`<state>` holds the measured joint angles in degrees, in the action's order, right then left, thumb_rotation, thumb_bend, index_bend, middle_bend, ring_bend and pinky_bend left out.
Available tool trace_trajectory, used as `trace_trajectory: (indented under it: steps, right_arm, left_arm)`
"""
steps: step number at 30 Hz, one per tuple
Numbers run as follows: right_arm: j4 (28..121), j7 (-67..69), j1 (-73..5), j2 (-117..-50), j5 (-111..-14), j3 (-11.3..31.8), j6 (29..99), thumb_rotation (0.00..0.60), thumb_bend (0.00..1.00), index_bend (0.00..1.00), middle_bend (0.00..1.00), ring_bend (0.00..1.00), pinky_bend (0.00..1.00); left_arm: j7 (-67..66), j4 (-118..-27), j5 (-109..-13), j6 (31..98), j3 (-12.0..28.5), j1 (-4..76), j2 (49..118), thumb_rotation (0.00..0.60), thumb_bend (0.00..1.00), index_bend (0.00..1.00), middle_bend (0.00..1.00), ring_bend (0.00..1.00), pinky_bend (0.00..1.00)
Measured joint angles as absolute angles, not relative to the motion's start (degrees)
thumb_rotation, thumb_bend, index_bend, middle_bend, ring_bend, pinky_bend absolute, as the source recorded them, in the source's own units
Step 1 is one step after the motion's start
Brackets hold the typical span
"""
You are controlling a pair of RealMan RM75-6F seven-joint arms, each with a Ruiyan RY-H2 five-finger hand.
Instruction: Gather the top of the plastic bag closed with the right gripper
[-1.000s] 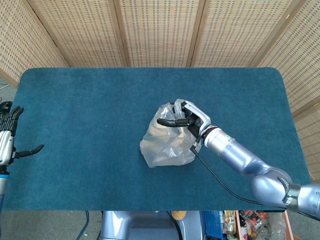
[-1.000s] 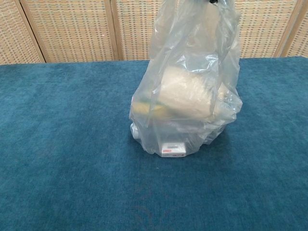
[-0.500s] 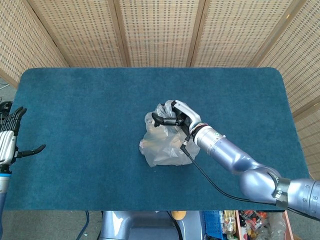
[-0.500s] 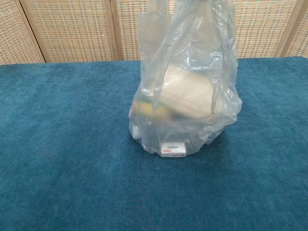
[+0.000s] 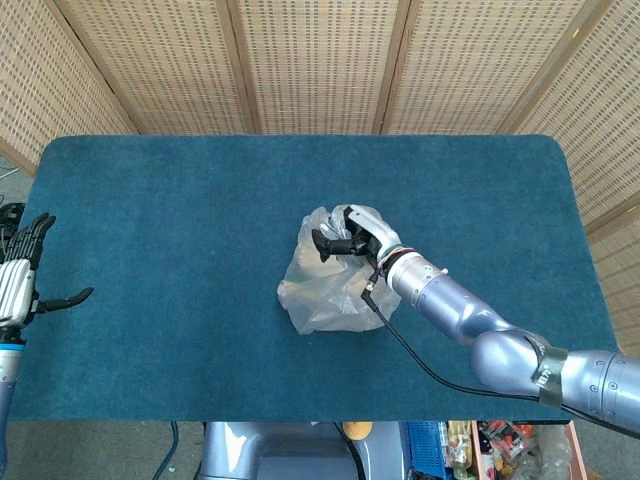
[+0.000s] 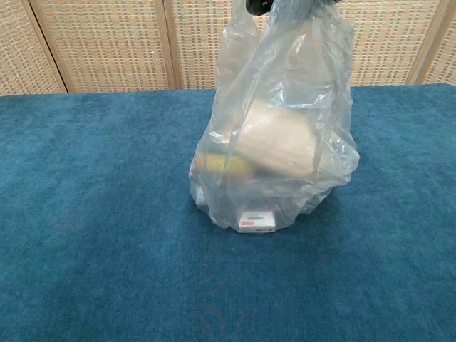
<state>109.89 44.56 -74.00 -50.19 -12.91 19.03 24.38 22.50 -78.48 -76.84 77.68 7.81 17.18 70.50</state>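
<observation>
A clear plastic bag (image 5: 325, 285) (image 6: 274, 142) stands on the blue table (image 5: 180, 220), holding a pale rounded item (image 6: 274, 139), something yellow low down and a small white box (image 6: 255, 222). My right hand (image 5: 352, 238) is at the bag's top with its fingers curled around the bunched film, and the top of the bag is drawn up tight. In the chest view only a dark fingertip (image 6: 258, 6) shows at the upper edge. My left hand (image 5: 22, 280) hangs off the table's left edge, fingers spread, holding nothing.
Woven screens (image 5: 320, 60) stand behind the table. A black cable (image 5: 420, 362) runs along my right forearm over the cloth. Bins with clutter (image 5: 500, 445) sit below the near right edge.
My right hand has moved left over the bag's top and closed its fingers on the film, pulling the mouth narrower. The left hand has barely moved.
</observation>
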Motion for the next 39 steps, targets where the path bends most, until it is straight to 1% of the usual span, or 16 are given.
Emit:
trace_trajectory:
  steps: [1, 3, 5, 7, 9, 11, 13, 20, 29, 39]
  right_arm:
    - [109.7, 44.2, -74.0, -50.2, -12.8, 19.1, 23.9, 0.600, 0.83, 0.98, 0.87, 0.76, 1.00]
    - [109.5, 44.0, -73.9, -50.4, -12.4, 19.1, 23.9, 0.600, 0.93, 1.00, 0.93, 0.83, 1.00]
    - [109.5, 43.4, -74.0, -50.6, -12.2, 19.0, 25.2, 0.600, 0.98, 1.00, 0.94, 0.85, 1.00]
    - [109.6, 42.2, -74.1, -50.9, -11.8, 18.9, 26.6, 0.600, 0.98, 1.00, 0.94, 0.85, 1.00]
    - [109.8, 40.8, -74.3, -51.2, -11.5, 18.9, 27.6, 0.600, 0.98, 1.00, 0.96, 0.89, 1.00]
    - [109.9, 40.1, -74.3, -51.4, -11.3, 19.0, 28.1, 0.600, 0.99, 1.00, 0.99, 0.97, 1.00]
    - [110.0, 39.8, -74.2, -51.8, -11.2, 19.3, 29.1, 0.600, 1.00, 1.00, 1.00, 1.00, 1.00]
    - [110.5, 39.1, -72.8, -53.5, -10.8, 21.1, 35.0, 0.600, 1.00, 1.00, 1.00, 1.00, 1.00]
    - [111.3, 36.3, -72.7, -52.0, -7.4, 23.0, 32.1, 0.600, 1.00, 1.00, 1.00, 1.00, 1.00]
    - [111.8, 34.3, -76.9, -49.1, 0.4, 24.6, 32.3, 0.600, 1.00, 1.00, 1.00, 1.00, 1.00]
  left_arm:
    - [22.5, -78.5, -76.8, 77.6, 7.9, 17.2, 70.5, 0.600, 0.14, 0.00, 0.00, 0.00, 0.00]
    - [22.5, -78.4, -76.8, 77.5, 8.0, 17.1, 70.5, 0.600, 0.15, 0.00, 0.00, 0.00, 0.00]
    - [22.7, -78.4, -77.0, 77.4, 8.1, 17.0, 70.5, 0.600, 0.15, 0.00, 0.00, 0.00, 0.00]
    - [22.8, -78.4, -77.1, 77.3, 8.2, 17.0, 70.5, 0.600, 0.15, 0.00, 0.00, 0.00, 0.00]
    - [22.7, -78.4, -77.2, 77.3, 8.3, 16.9, 70.6, 0.600, 0.15, 0.00, 0.00, 0.00, 0.00]
    - [22.8, -78.4, -77.2, 77.2, 8.4, 16.9, 70.6, 0.600, 0.15, 0.00, 0.00, 0.00, 0.00]
    - [22.9, -78.4, -77.3, 77.1, 8.5, 16.9, 70.5, 0.600, 0.15, 0.00, 0.00, 0.00, 0.00]
    - [23.2, -78.4, -77.3, 76.6, 8.8, 16.7, 70.5, 0.600, 0.15, 0.00, 0.00, 0.00, 0.00]
    - [23.0, -78.6, -77.7, 76.8, 9.0, 16.4, 70.4, 0.600, 0.15, 0.00, 0.00, 0.00, 0.00]
    - [21.8, -80.3, -77.9, 77.6, 9.2, 15.8, 69.6, 0.600, 0.15, 0.00, 0.00, 0.00, 0.00]
